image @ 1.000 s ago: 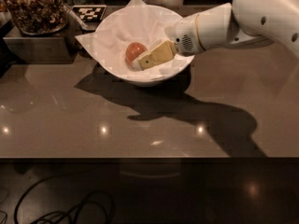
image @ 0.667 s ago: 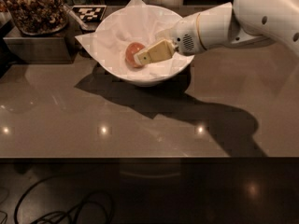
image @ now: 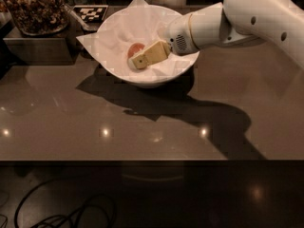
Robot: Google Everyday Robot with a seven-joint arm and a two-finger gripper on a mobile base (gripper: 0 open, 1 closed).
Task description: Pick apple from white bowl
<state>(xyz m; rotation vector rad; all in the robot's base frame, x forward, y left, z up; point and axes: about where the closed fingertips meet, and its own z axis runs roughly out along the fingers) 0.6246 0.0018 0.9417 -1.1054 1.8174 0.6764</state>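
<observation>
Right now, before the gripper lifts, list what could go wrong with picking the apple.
1. The gripper hovers over the white bowl, close beside the small round apple; a nudge could roll it along the curved wall.
2. The paper sheet lines the bowl under the apple; the gripper might snag it and drag it out.
3. The bowl rests on the smooth table, so a sideways push may slide it.
</observation>
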